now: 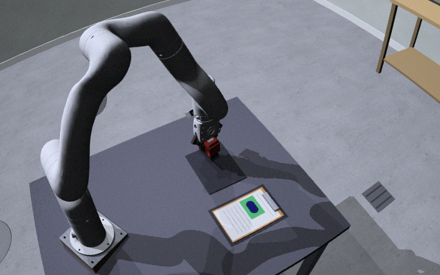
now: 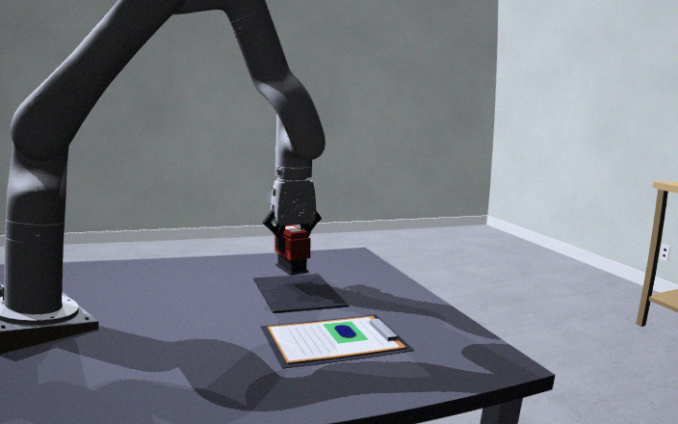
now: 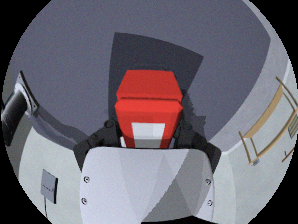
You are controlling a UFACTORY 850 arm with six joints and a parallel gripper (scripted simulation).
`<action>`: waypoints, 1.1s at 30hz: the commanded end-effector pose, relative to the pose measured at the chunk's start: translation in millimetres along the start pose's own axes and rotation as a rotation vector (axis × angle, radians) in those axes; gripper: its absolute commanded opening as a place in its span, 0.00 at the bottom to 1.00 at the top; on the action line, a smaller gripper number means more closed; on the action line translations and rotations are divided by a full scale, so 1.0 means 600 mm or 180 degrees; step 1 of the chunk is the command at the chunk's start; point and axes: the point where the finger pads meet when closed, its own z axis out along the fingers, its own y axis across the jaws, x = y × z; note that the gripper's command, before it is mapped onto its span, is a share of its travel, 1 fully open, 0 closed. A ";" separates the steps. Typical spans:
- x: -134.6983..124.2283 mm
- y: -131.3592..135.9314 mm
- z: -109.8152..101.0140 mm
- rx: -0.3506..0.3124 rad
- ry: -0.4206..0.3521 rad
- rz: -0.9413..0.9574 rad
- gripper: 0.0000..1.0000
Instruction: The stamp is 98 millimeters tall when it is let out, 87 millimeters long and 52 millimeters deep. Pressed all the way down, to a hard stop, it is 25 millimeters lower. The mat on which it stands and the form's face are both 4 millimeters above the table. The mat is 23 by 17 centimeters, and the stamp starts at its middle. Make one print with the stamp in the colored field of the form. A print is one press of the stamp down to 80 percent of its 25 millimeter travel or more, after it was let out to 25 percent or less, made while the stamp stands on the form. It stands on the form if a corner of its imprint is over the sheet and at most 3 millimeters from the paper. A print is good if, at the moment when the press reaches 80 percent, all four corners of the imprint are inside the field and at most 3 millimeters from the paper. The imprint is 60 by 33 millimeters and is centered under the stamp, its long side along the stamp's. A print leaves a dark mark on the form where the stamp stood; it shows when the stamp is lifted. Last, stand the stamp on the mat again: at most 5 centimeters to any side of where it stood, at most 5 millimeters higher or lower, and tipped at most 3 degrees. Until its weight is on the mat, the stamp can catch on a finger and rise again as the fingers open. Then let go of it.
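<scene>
My gripper (image 1: pixel 207 142) is shut on the red stamp (image 1: pixel 211 148), which it holds above the dark mat (image 1: pixel 215 170), over the mat's far part. In the exterior view the stamp (image 2: pixel 293 248) hangs a little above the mat (image 2: pixel 299 292), with its shadow on the mat below. In the wrist view the stamp (image 3: pixel 148 116) sits between my fingers with the mat (image 3: pixel 156 76) beneath it. The form (image 1: pixel 248 212) lies on a clipboard nearer the table's front. Its green field (image 1: pixel 251 206) bears a dark blue mark (image 1: pixel 251 205), which also shows in the exterior view (image 2: pixel 344 331).
The clipboard's metal clip (image 1: pixel 270 200) is at the form's right end. The arm's base (image 1: pixel 92 238) is bolted to the table's left side. A wooden shelf (image 1: pixel 415 48) stands off the table at the far right.
</scene>
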 end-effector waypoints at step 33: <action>-0.065 -0.005 0.000 -0.0001 -0.0018 0.0005 0.35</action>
